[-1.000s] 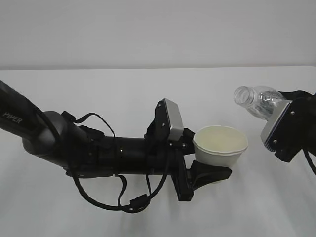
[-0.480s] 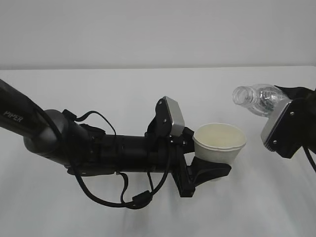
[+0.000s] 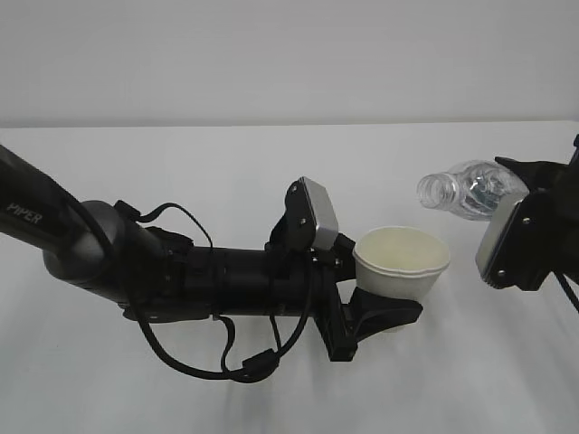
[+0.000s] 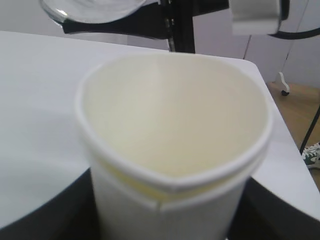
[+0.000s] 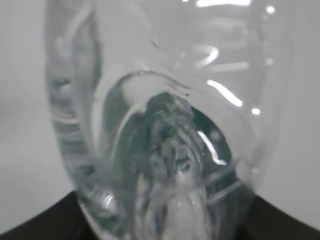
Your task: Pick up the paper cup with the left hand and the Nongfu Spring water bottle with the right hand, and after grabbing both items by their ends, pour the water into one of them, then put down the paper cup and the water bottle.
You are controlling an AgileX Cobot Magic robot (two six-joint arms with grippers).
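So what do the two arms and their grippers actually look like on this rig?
The left arm is glossy black with white "PIPER" lettering, loose black cables looping beneath it, a light grey camera block and a black two-finger left gripper. The right arm is also black, with its own grey camera block.

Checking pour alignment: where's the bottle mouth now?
Exterior view, right side: the bottle, held in the right pincer, tilts with its mouth up-right of the cup, not yet over it.
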